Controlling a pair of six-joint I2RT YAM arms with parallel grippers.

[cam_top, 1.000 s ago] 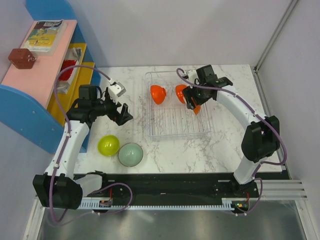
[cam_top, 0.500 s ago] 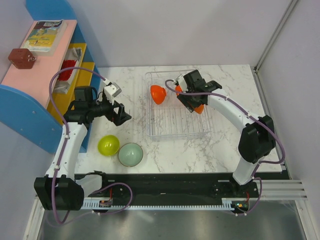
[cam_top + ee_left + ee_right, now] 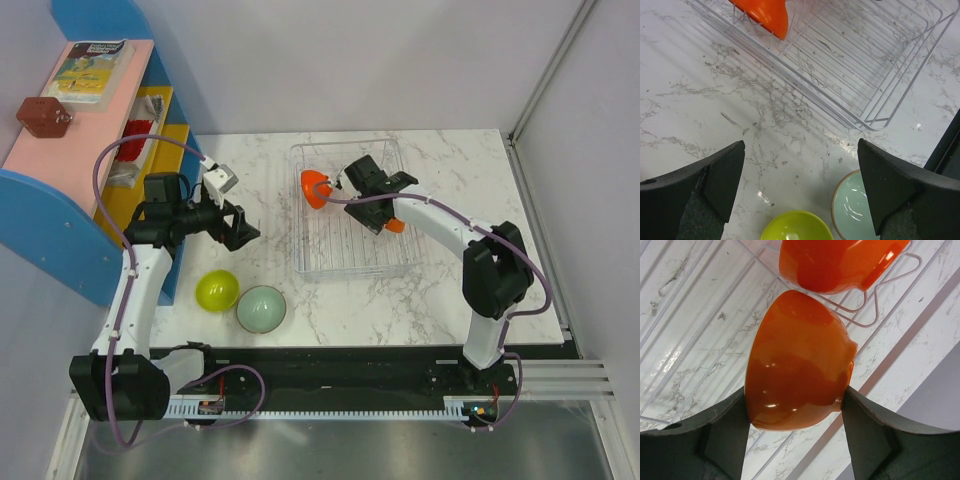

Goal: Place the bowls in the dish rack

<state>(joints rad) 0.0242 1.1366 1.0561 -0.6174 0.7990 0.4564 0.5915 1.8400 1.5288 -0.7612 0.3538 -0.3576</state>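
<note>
The right fingers [image 3: 722,427] squeeze an orange bowl [image 3: 797,365]. Lower it slowly between the dish rack [image 3: 340,248] ribs. The left fingers [image 3: 715,175] are wide apart.

Right gripper [image 3: 365,184] swings left along the far end of the dish rack [image 3: 350,268], carrying the red-orange bowl [image 3: 797,360] clamped between its fingers. It now sits just beside the second red-orange bowl [image 3: 316,188] on the rack's right side. Right elbow follows leftward. Left gripper [image 3: 242,224] retracts slightly to the left, jaws wide.
</note>
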